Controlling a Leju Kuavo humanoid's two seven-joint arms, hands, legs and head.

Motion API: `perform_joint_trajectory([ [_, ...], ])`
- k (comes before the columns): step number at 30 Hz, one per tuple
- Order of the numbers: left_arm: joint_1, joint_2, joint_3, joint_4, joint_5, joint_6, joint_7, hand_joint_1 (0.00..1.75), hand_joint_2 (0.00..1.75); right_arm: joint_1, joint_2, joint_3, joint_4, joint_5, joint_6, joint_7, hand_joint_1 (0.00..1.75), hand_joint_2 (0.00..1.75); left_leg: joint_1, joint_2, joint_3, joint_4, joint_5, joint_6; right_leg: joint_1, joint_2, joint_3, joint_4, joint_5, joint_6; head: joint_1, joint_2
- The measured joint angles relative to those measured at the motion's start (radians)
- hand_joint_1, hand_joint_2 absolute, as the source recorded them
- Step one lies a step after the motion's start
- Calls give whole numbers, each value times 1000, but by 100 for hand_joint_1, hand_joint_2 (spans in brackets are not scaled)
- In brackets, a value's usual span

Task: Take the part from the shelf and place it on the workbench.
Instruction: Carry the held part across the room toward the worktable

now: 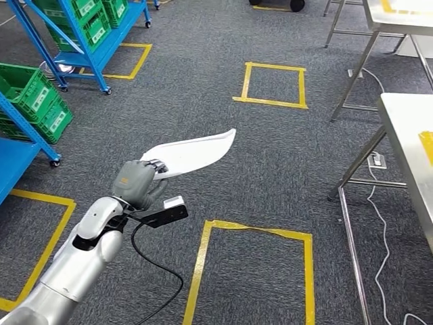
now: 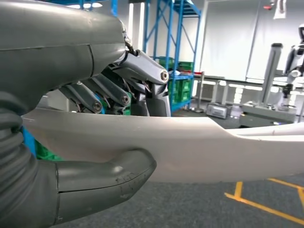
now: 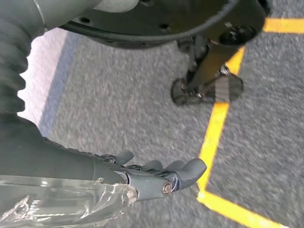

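The left robot hand grips a long white curved part, carried above grey carpet. The blue shelf lies at far left, the steel bench at right, so placing remains. The right robot hand hangs seemingly empty, fingers loosely extended.

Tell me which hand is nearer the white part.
Left. The left hand grips the white part at one end, while the right hand hangs over the carpet floor, holding nothing.

Workshop floor: blue racks of green crates, steel workbenches.
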Motion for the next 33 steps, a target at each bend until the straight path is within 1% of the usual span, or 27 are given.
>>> perform_joint_trajectory([
  [2,-1,0,0,-1,0,0,-1,175,175,2,0,-1,0,1,0,0,0,175,1,21,17,-5,-6,11,6,-53,-24,44,-19,7,2,0],
  [4,0,1,0,-1,0,0,-1,175,175,-2,0,-3,0,1,-1,-1,0,175,1,44,33,-5,-18,17,10,-107,-97,168,-62,13,5,0],
  [5,1,1,0,-1,0,0,-1,175,175,-5,0,-4,0,1,-1,-2,0,175,1,57,41,-5,-25,17,9,-117,-140,236,-81,16,5,0],
  [6,2,1,-1,-1,0,0,-1,175,175,-8,0,-5,0,2,-1,-2,0,175,1,69,51,-5,-34,15,7,-121,-173,281,-87,18,5,0],
  [7,3,1,-2,-1,0,0,-1,175,175,-9,0,-6,0,3,-1,-2,0,175,3,80,64,-5,-44,13,5,-124,-188,291,-75,20,5,0],
  [8,3,1,-2,-1,0,0,-1,175,175,-7,0,-7,0,6,-1,-1,0,175,5,91,79,-5,-56,9,3,-128,-181,260,-47,22,5,0],
  [10,2,0,-2,-1,-1,1,-1,175,175,0,-1,-9,0,12,-3,1,0,175,9,111,115,-5,-86,-3,-1,-157,-130,129,35,31,6,0],
  [11,1,0,-2,-1,-1,3,-1,175,175,2,-1,-10,0,15,-3,1,0,175,9,120,130,-5,-100,-11,1,-176,-107,71,52,30,8,0],
  [12,-1,1,-2,-2,-1,7,-2,175,175,1,0,-10,0,17,-3,1,0,175,6,129,140,-8,-113,-19,5,-189,-92,37,61,23,8,0],
  [13,-4,1,-1,-4,-1,12,-4,175,175,-2,0,-11,0,20,-2,1,0,175,3,138,148,-11,-120,-26,7,-192,-87,26,55,11,8,0],
  [14,-6,0,-1,-5,0,20,-7,175,175,-4,0,-11,0,22,0,1,0,175,2,145,154,-13,-123,-32,8,-182,-83,24,42,-5,8,0],
  [15,-8,0,0,-8,0,30,-11,175,175,-5,1,-11,0,25,1,1,0,175,3,147,157,-7,-120,-38,7,-167,-76,25,41,-17,5,0],
  [16,-8,-1,0,-10,1,41,-16,175,175,-4,1,-11,0,27,2,1,0,175,6,136,150,19,-109,-42,5,-154,-67,24,34,-24,2,0],
  [17,-8,-1,1,-11,2,55,-21,175,175,-3,1,-11,0,30,3,1,0,175,8,119,126,67,-98,-44,5,-143,-55,23,26,-30,0,0],
  [18,-6,-2,2,-12,2,69,-27,175,175,-2,1,-11,0,32,4,1,0,175,10,98,84,134,-95,-45,5,-131,-44,22,16,-36,-2,0],
  [19,-3,-2,4,-13,3,86,-35,175,175,-1,1,-11,0,35,4,1,0,175,10,79,29,207,-109,-44,5,-118,-33,21,5,-40,-3,0],
  [21,7,-2,7,-13,4,118,-52,175,175,-1,1,-11,0,39,5,2,0,175,6,63,-78,305,-181,-39,7,-89,-5,20,-19,-45,-4,0],
  [22,13,-1,9,-14,5,133,-60,175,175,1,1,-11,0,41,6,2,0,175,3,61,-116,317,-216,-33,9,-73,15,20,-33,-47,-5,0],
  [23,17,-1,11,-15,6,146,-67,175,175,3,1,-11,0,42,7,2,0,175,-2,57,-140,303,-230,-26,11,-58,37,20,-49,-48,-5,0],
  [24,20,-1,14,-16,7,158,-75,175,175,6,1,-11,0,43,7,3,0,175,-8,50,-152,266,-211,-18,12,-44,63,20,-67,-49,-5,0],
  [27,22,0,23,-19,10,189,-97,175,175,6,3,-11,2,49,9,5,0,175,-28,-2,-163,98,1,1,13,-7,123,15,-126,-45,-11,0],
  [28,24,1,24,-22,11,195,-102,175,175,4,4,-11,4,50,10,6,0,175,-31,-14,-160,56,45,4,15,5,142,12,-144,-44,-14,0],
  [29,24,0,25,-25,11,200,-105,175,175,2,5,-11,5,51,10,6,0,175,-34,-17,-153,30,49,7,18,14,163,11,-149,-42,-17,0],
  [30,24,-2,26,-29,11,205,-110,175,175,0,5,-11,5,51,10,6,0,175,-35,-12,-133,14,42,9,21,17,179,3,-152,-40,-20,0],
  [31,23,-3,26,-32,12,213,-117,175,175,2,4,-11,5,52,11,7,0,175,-33,-2,-109,4,50,11,25,3,197,7,-147,-38,-19,-1],
  [32,23,-4,27,-34,14,226,-127,175,175,2,3,-12,6,53,11,7,0,175,-33,10,-85,-2,55,15,27,-25,196,29,-140,-32,-15,0],
  [33,24,-4,28,-35,17,241,-139,175,175,2,3,-13,6,54,11,7,0,175,-32,24,-62,-4,59,20,29,-57,179,70,-147,-27,-11,0],
])
